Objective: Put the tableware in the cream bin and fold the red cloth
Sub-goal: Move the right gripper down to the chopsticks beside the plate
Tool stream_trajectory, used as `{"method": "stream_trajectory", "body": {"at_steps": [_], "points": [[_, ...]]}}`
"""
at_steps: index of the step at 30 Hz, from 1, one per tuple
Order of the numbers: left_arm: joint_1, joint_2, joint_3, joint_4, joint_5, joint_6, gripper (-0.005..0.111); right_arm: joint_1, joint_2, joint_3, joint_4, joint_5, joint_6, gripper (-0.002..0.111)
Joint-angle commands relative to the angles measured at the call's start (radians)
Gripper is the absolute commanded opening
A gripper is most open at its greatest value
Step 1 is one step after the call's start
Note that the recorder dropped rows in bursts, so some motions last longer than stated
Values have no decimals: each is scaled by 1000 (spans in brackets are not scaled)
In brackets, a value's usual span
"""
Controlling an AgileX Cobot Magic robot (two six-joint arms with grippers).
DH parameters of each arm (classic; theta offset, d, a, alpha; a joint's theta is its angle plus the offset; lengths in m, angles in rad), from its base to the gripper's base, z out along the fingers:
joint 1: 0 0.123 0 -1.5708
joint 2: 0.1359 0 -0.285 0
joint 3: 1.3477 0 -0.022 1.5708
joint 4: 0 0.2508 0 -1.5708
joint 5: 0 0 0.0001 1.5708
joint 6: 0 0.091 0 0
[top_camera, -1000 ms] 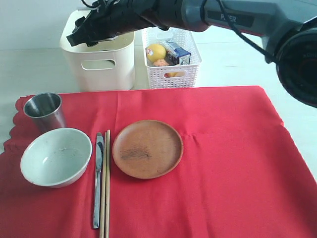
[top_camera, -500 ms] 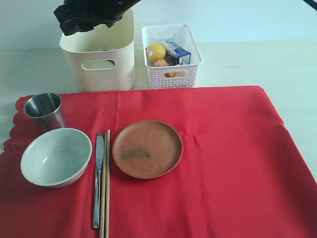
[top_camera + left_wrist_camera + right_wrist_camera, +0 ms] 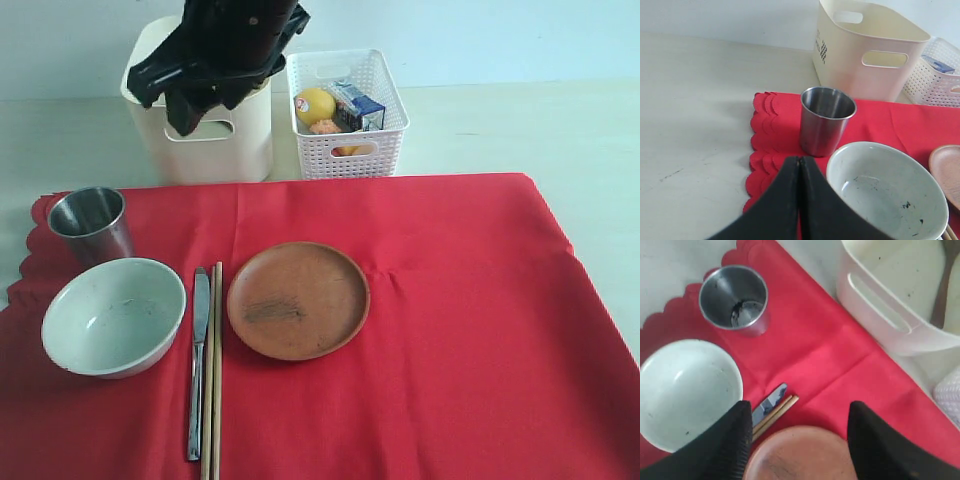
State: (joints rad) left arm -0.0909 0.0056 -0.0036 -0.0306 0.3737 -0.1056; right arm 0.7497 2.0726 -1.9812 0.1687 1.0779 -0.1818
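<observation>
The red cloth [image 3: 450,350] carries a steel cup [image 3: 90,225], a pale bowl [image 3: 113,315], a knife [image 3: 197,360], chopsticks [image 3: 212,380] and a brown plate [image 3: 298,300]. The cream bin [image 3: 215,145] stands behind the cloth, with my right arm [image 3: 225,50] hanging over its front. My right gripper [image 3: 800,406] is open and empty, high above the plate [image 3: 800,455] and the chopsticks [image 3: 777,412]. A brown elongated shape [image 3: 941,285], perhaps the spoon, lies inside the bin [image 3: 890,315]. My left gripper [image 3: 800,159] is shut and empty, just short of the cup [image 3: 827,120] and bowl [image 3: 885,190].
A white lattice basket [image 3: 345,110] holding a lemon and a carton stands right of the cream bin. The cloth's scalloped edge [image 3: 762,130] runs along the left side, with pale tabletop [image 3: 695,110] beyond it. My left arm is out of the exterior view.
My right arm has drawn back from its long reach over the bin, and its gripper now hangs at the bin's front. The tableware and my left gripper have not moved.
</observation>
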Motion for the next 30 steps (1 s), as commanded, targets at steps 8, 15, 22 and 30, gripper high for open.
{"method": "stream_trajectory", "body": {"at_steps": [8,15,22,30], "points": [[1,-6,4,-7,-8,-4,0,144,-21,20,-199,140,118,55],[1,-6,4,-7,-8,-4,0,191,-65,188,-231,94,147,55],[1,-6,4,-7,-8,-4,0,215,-148,403,-231,-27,174,54],[1,-6,4,-7,-8,-4,0,215,-218,630,-151,-155,182,53]]}}
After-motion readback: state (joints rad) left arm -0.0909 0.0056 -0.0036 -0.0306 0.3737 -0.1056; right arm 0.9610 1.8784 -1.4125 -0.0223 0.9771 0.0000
